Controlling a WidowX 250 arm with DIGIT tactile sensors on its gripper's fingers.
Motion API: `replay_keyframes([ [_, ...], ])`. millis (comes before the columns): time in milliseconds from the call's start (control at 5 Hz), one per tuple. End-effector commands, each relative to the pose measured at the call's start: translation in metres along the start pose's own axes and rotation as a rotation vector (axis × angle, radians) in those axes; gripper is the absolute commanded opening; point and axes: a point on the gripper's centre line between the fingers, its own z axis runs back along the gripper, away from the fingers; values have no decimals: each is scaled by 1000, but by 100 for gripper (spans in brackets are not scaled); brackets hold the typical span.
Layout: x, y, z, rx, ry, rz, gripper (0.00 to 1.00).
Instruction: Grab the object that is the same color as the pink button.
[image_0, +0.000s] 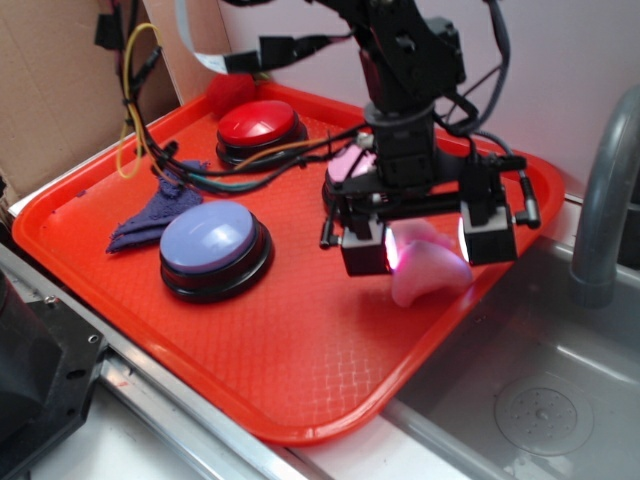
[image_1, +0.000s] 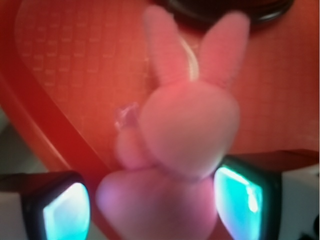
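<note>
The object, a pale-pink plush bunny (image_0: 432, 268), lies at the right rim of the red tray (image_0: 270, 360). In the wrist view the bunny (image_1: 187, 130) fills the middle, its two ears pointing away from me. My gripper (image_0: 428, 245) hangs over it, open, one lit pad on each side of the body (image_1: 155, 210). The left pad stands clear of the plush and the right pad is at or near its side. The pink button (image_0: 350, 165) peeks out behind the gripper, mostly hidden; the black base at the wrist view's top edge may be its base (image_1: 230, 10).
A lavender-blue button (image_0: 213, 243) and a red button (image_0: 257, 127) sit on the tray with cables across it. A purple cloth scrap (image_0: 152, 218) lies at left and a red plush (image_0: 232, 90) at the back. A metal sink (image_0: 540, 390) and faucet (image_0: 605, 200) stand to the right.
</note>
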Motion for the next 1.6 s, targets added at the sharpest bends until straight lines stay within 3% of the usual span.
replay_keyframes([
  [0, 13, -11, 3, -76, -12, -3, 73],
  [200, 14, -8, 11, -80, -28, -5, 0],
  [600, 33, 9, 72, -4, -150, -236, 0],
  [800, 41, 35, 107, 48, -157, -298, 0],
  [1000, 53, 79, 142, 117, -184, -297, 0],
  [1200, 66, 119, 156, 120, -190, -271, 0],
  [1400, 68, 145, 160, 101, -176, -262, 0],
])
